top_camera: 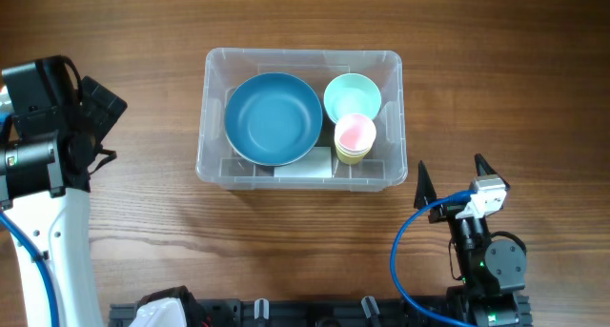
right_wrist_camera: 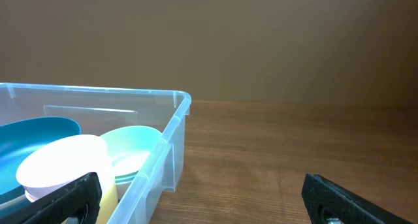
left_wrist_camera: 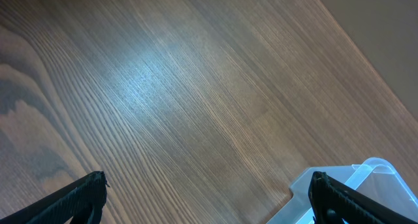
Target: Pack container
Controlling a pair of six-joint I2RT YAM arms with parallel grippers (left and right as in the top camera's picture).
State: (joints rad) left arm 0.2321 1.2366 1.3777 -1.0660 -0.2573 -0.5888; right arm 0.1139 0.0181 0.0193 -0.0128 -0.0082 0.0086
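The container [top_camera: 303, 52] is sitting on the table [top_camera: 496, 41], holding a blue bowl [top_camera: 274, 117], a mint bowl [top_camera: 353, 93] and stacked cups [top_camera: 355, 136]. The left gripper [top_camera: 103, 127] and right gripper [top_camera: 451, 170] are hanging wide open, empty, apart from it.

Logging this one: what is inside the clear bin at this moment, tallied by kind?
Bowls: 2, a large blue bowl and a small mint bowl
Cups: 2 visible, a pink cup nested in a yellow cup; any further cups beneath are hidden
Total: at least 4 things in the container
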